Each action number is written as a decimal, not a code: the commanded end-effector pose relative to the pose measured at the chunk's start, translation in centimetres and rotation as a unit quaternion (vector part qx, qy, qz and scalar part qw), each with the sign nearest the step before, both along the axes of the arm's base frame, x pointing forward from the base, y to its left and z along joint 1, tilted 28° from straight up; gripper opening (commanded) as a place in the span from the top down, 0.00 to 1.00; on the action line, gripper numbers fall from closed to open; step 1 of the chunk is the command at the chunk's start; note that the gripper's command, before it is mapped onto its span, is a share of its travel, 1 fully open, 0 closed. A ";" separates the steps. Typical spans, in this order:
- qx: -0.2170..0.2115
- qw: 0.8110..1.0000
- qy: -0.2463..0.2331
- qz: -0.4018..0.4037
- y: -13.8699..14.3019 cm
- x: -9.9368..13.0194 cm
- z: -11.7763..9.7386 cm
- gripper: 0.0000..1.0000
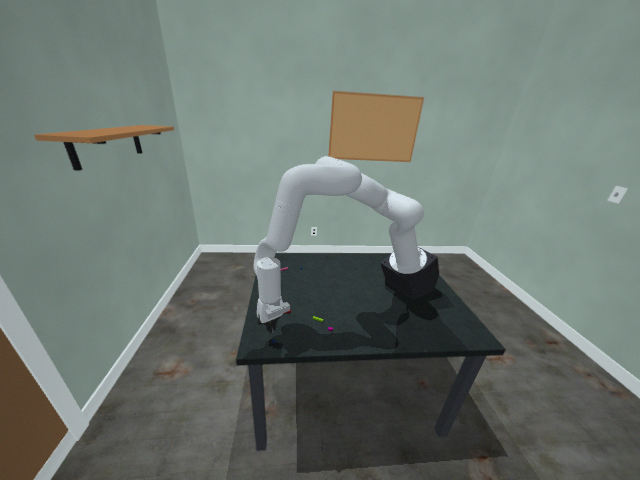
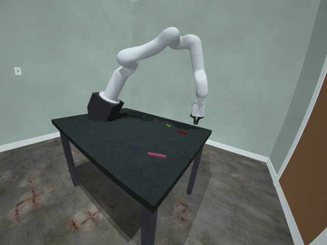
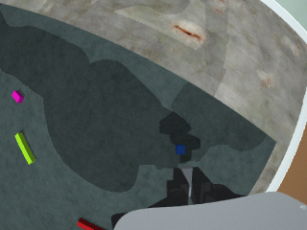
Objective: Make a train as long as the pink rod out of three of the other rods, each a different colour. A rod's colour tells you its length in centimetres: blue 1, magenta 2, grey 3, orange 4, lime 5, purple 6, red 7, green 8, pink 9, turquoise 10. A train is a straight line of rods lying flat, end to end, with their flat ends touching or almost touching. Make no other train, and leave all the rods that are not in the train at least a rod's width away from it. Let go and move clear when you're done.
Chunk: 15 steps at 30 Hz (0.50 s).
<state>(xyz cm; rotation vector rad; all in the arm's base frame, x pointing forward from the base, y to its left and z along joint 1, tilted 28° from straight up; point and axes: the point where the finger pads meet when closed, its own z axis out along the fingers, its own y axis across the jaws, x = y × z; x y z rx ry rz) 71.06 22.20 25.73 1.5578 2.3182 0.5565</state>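
Observation:
The pink rod [image 2: 157, 154] lies flat on the dark table, with a small blue rod [image 2: 136, 147] near it. A red rod [image 2: 182, 132], a lime rod [image 2: 167, 125] and a short magenta rod [image 2: 166, 122] lie apart from one another, further along. My gripper [image 2: 196, 121] hangs a little above the table near its corner, past the red rod. In the wrist view its fingers [image 3: 186, 182] are shut on a small thing that looks like a grey rod [image 3: 184, 172], mostly hidden. Another small blue rod [image 3: 180, 149] lies on the table just beyond the fingertips.
The arm's black base [image 2: 104, 106] stands at the far corner of the table. The table edge [image 3: 211, 99] runs close past the gripper, with the floor below. A wooden shelf [image 1: 103, 134] and a board [image 1: 375, 126] hang on the walls, well away.

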 end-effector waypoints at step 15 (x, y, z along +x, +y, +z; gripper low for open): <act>0.000 1.000 -0.001 0.000 0.6 1.6 -2.7 0.96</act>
